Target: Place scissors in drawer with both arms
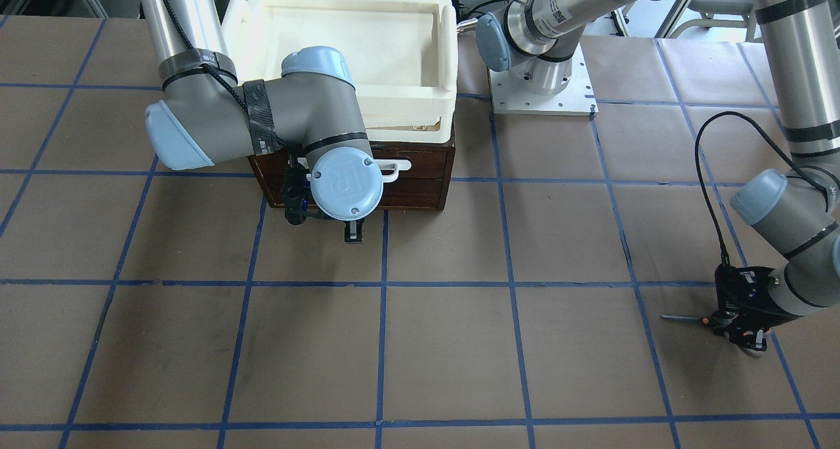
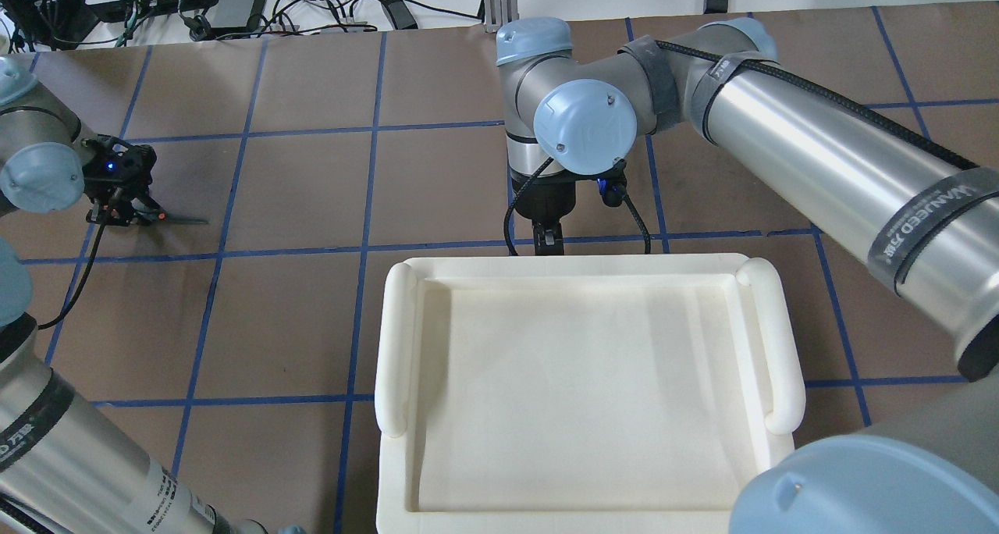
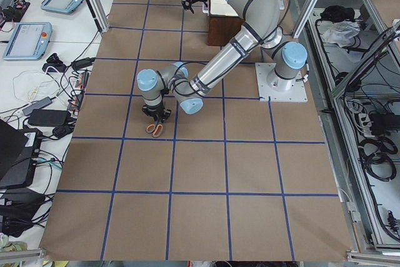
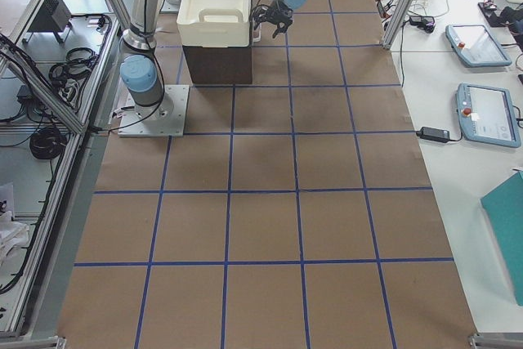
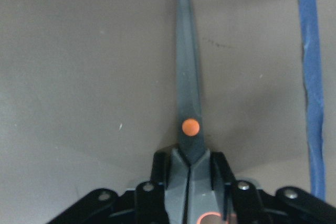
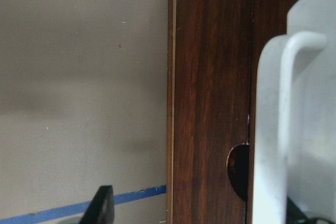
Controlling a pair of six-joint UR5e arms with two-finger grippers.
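The scissors (image 1: 684, 318) lie pointing sideways at the table's left end; they also show in the overhead view (image 2: 183, 220). My left gripper (image 1: 741, 321) is shut on the scissors at the neck below the orange pivot dot (image 5: 190, 127), with the blade low over the paper. The dark wooden drawer (image 1: 426, 163) is closed, and its white bar handle (image 1: 397, 170) faces outward. My right gripper (image 1: 354, 231) is open in front of the drawer. In the right wrist view the handle (image 6: 294, 129) stands between the jaws, with one finger (image 6: 105, 208) off to its side.
A cream-white plastic tray (image 1: 446, 55) sits on top of the wooden box (image 1: 413, 196) and hides it in the overhead view (image 2: 390, 339). An arm base plate (image 1: 577, 101) stands beside the box. Brown paper with blue tape lines covers the table.
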